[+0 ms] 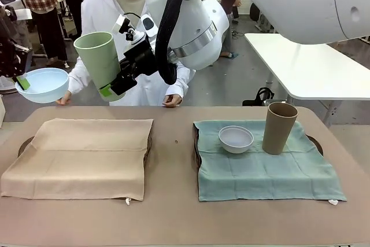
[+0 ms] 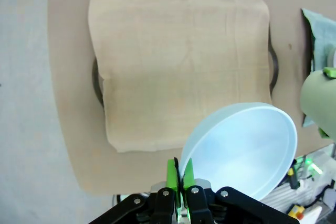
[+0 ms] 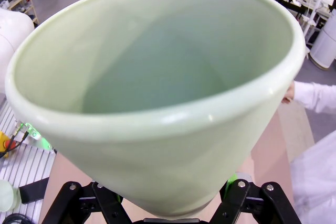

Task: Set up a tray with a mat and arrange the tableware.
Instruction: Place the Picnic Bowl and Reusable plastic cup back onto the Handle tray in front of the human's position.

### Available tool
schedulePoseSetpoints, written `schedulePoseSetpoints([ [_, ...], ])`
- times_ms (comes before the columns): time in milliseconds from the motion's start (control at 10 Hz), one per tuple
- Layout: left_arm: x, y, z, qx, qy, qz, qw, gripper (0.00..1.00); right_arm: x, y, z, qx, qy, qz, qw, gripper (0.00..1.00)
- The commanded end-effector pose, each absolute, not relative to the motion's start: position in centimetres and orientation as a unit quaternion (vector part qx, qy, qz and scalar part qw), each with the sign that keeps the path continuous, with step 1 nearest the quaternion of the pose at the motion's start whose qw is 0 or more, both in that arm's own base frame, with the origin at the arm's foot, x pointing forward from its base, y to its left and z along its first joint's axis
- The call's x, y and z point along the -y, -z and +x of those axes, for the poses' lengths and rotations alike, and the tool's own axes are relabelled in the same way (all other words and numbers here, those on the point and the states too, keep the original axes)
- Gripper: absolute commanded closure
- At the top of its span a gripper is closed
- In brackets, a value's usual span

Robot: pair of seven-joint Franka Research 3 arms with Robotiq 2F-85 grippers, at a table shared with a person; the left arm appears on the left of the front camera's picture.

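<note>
The left gripper (image 2: pixel 180 182) was pinched fully shut on the rim of the pale blue bowl (image 1: pixel 43 84), which hung in the air at about nine o'clock in the front view, above the table's far left edge. From the left wrist, the bowl (image 2: pixel 244 148) sat at roughly two o'clock from the green pads (image 2: pixel 171 174), over the near edge of the beige mat (image 2: pixel 181 61).

The right gripper (image 1: pixel 113 89) stood partly open, clamped around the base of the light green cup (image 1: pixel 98 58); the cup rose toward eleven o'clock from the fingers, just beside the bowl. In the right wrist view the cup (image 3: pixel 157 129) spread upward from between the jaws.

On the green mat (image 1: pixel 266 169), the greyish-white bowl (image 1: pixel 235 139) rested just beside the upright brown cup (image 1: pixel 279 128), at its nine o'clock.
</note>
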State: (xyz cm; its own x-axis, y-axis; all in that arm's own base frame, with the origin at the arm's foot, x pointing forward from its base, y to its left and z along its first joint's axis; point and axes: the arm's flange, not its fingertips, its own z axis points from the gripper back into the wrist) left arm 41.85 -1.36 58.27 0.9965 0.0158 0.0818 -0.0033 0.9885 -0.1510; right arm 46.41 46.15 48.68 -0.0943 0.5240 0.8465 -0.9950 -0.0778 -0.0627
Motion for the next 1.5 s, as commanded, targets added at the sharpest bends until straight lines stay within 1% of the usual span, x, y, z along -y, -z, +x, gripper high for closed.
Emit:
schedulePoseSetpoints([
  [0, 1.4, -58.5, 41.8, 0.043, 0.000, -0.076, 0.996, 1.00, -46.0, -48.8, 46.2, 0.350, -0.654, 0.333, 0.583, 0.78],
  [100, 1.4, -58.5, 41.8, 0.043, 0.000, -0.076, 0.996, 1.00, -46.2, -48.7, 46.4, 0.349, -0.652, 0.337, 0.582, 0.20],
  [200, 1.4, -58.3, 41.9, 0.041, -0.005, -0.076, 0.996, 0.96, -45.3, -48.0, 46.7, 0.347, -0.656, 0.356, 0.568, 0.20],
  [400, 0.2, -55.8, 43.0, 0.032, 0.013, -0.090, 0.995, 0.96, -44.8, -45.6, 47.8, 0.361, -0.626, 0.410, 0.557, 0.20],
  [600, -0.6, -51.8, 43.8, 0.020, 0.021, -0.092, 0.995, 0.96, -44.3, -41.8, 49.2, 0.359, -0.596, 0.449, 0.560, 0.20],
  [700, -1.1, -50.3, 44.7, 0.018, 0.023, -0.100, 0.995, 0.96, -44.4, -40.0, 50.2, 0.364, -0.590, 0.453, 0.561, 0.20],
  [900, -1.2, -48.0, 45.5, 0.018, 0.014, -0.106, 0.994, 0.96, -44.9, -36.6, 51.0, 0.355, -0.595, 0.433, 0.576, 0.20],
  [1100, -1.5, -45.8, 46.9, 0.010, -0.001, -0.107, 0.994, 0.96, -45.3, -34.4, 51.4, 0.346, -0.594, 0.436, 0.580, 0.20],
  [1300, -1.6, -44.4, 47.7, -0.005, -0.011, -0.109, 0.994, 0.96, -45.3, -33.7, 51.4, 0.335, -0.593, 0.437, 0.588, 0.20],
  [1400, -1.5, -45.3, 46.8, 0.001, -0.003, -0.095, 0.995, 0.96, -45.0, -33.6, 51.2, 0.330, -0.593, 0.443, 0.585, 0.20],
])
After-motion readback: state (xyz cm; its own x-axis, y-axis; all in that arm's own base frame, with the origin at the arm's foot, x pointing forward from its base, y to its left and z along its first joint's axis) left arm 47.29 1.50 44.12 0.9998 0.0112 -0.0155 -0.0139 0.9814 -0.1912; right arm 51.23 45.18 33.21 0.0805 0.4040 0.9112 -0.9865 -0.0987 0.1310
